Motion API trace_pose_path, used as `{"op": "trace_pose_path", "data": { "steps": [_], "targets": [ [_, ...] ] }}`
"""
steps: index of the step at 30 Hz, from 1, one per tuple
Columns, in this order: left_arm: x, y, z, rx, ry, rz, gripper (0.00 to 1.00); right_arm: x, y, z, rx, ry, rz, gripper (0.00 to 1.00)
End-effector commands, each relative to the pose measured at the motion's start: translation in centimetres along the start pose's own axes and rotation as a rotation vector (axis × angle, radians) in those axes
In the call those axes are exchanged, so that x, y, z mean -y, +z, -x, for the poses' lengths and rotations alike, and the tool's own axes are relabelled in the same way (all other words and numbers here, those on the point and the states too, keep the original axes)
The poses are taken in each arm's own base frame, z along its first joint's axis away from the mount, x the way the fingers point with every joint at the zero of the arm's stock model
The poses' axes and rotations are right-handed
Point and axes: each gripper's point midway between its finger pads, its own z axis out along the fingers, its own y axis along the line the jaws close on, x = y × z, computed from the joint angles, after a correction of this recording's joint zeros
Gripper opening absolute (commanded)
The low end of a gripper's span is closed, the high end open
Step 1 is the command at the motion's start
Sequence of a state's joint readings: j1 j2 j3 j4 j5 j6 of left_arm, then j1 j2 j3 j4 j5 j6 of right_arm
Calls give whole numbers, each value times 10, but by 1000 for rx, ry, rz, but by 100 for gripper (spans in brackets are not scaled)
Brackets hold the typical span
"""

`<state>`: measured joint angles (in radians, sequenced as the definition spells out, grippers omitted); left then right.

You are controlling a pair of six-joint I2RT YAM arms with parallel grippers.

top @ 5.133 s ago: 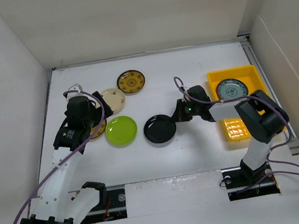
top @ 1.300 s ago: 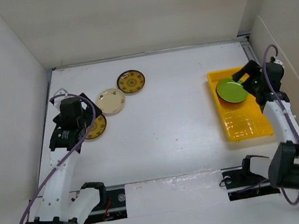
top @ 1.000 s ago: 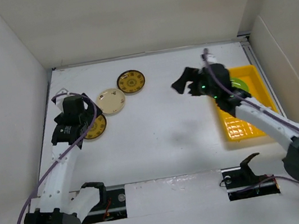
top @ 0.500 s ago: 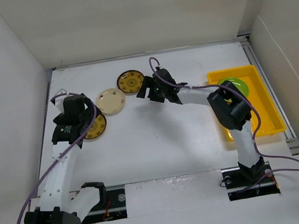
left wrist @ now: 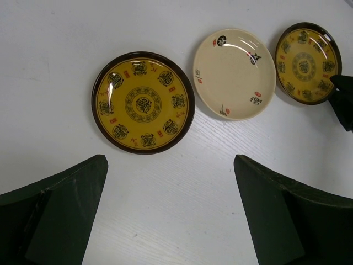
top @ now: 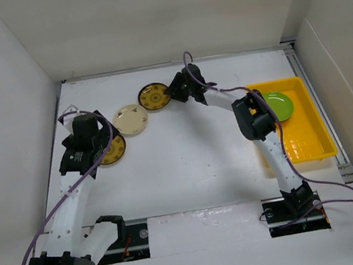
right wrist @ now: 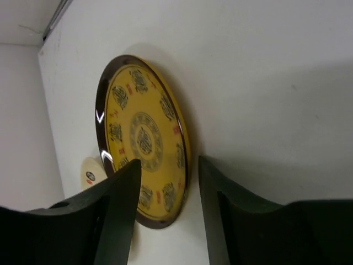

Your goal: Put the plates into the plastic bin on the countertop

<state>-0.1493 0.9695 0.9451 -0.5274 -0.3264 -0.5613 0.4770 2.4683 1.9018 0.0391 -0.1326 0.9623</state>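
The yellow plastic bin point(top: 301, 141) stands at the right of the white countertop point(top: 187, 157), with the lime green plate point(top: 279, 105) in its far end. Three plates lie at the back left: a brown-and-yellow one point(top: 113, 150) point(left wrist: 142, 102), the cream one point(top: 131, 119) point(left wrist: 234, 73), and a second brown-and-yellow one point(top: 154, 97) point(left wrist: 306, 62) point(right wrist: 143, 141). My right gripper point(top: 174, 94) point(right wrist: 165, 204) is open, its jaws either side of that second plate's right rim. My left gripper point(top: 95, 149) point(left wrist: 171, 210) is open and empty, hovering just short of the first plate.
White walls close in the left, back and right sides. The right arm stretches from its base point(top: 295, 204) across the bin's left edge to the back centre. The right gripper's black tip point(left wrist: 343, 99) shows at the edge of the left wrist view.
The right arm left the green plate in the bin and swung left across the back to the far brown-and-yellow plate. The left arm has barely moved.
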Motion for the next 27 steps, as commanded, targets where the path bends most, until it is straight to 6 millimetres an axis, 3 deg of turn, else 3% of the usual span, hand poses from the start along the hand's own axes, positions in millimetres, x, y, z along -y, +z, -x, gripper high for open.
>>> {"op": "trace_pose_path", "data": {
  "steps": [1, 4, 7, 8, 10, 11, 12, 13, 14, 15, 16, 18, 19, 20, 21, 22, 23, 24, 25, 26, 27],
  "targets": [
    [7, -10, 18, 57, -25, -38, 100, -10, 11, 2, -65, 22, -6, 50],
    [7, -10, 18, 57, -25, -38, 100, 5, 19, -5, -85, 29, -53, 39],
    [9, -10, 17, 51, -25, -45, 100, 7, 20, -6, -88, 30, -58, 17],
    [9, -10, 17, 51, -25, -46, 100, 13, 20, -1, -78, 47, -75, 0],
    [10, -10, 16, 46, -16, -53, 100, 11, 16, -1, -79, 57, -78, 0],
    [10, -10, 16, 46, -16, -53, 100, 5, 12, 9, -36, 51, -70, 0],
    [10, -10, 16, 46, -16, -53, 100, 13, 8, 7, -29, 52, -95, 0],
    [10, -10, 16, 46, -16, -53, 100, -8, -11, 29, 25, 60, -64, 0],
    [10, -10, 16, 46, -16, -53, 100, -14, -21, 38, 61, 57, -63, 0],
    [10, -10, 16, 46, -16, -53, 100, -6, -31, 38, 74, 61, -58, 0],
    [9, -10, 16, 47, -6, -53, 100, -37, -62, 67, 147, 57, 7, 0],
    [11, -11, 15, 40, -6, -61, 100, -45, -94, 92, 207, 44, 44, 0],
    [11, -13, 17, 49, -10, -67, 100, -33, -106, 91, 206, 53, 19, 0],
    [14, -13, 17, 49, -3, -82, 100, -54, -140, 107, 243, 6, 63, 0],
    [14, -13, 17, 49, -3, -82, 100, -50, -157, 112, 258, 12, 57, 0],
    [15, -16, 18, 51, -6, -95, 100, -10, -169, 108, 251, 26, -16, 0],
    [15, -16, 18, 51, -6, -95, 100, -18, -205, 120, 299, 1, 7, 0],
    [16, -16, 17, 45, 4, -105, 100, -5, -221, 124, 319, 1, -13, 0],
    [18, -16, 18, 52, 1, -110, 100, 19, -241, 140, 367, 17, -55, 0],
    [18, -18, 20, 59, -2, -115, 100, 58, -252, 126, 352, 37, -124, 0],
    [20, -19, 19, 52, -2, -125, 100, 63, -281, 134, 400, 37, -129, 0]
  ]
}}
